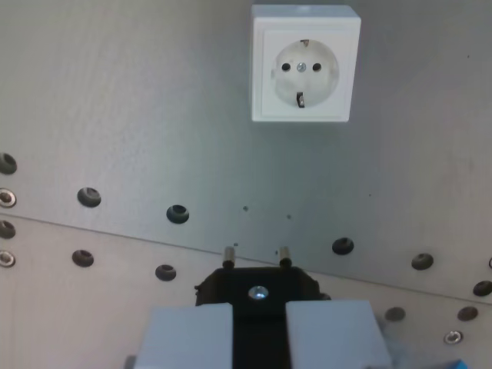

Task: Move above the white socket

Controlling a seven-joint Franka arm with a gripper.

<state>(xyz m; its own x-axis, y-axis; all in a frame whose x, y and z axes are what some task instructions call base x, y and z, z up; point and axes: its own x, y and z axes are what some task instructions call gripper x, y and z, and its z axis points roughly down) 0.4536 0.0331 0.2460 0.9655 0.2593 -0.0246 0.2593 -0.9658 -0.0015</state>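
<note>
The gripper pinches a black plug (two pins forward) while the socket, a rigid white box likely fixed to the plate, sits top centre, well apart, needing alignment rather than any grasp.

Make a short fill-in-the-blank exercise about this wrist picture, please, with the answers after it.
1. The square white plastic socket sits near the ___ edge of the picture.
2. The claw grips a ___ plug.
3. The plug shows ___ metal pins pointing toward the socket.
4. The grey metal plate has rows of round ___.

Answers: top; black; two; holes
</note>
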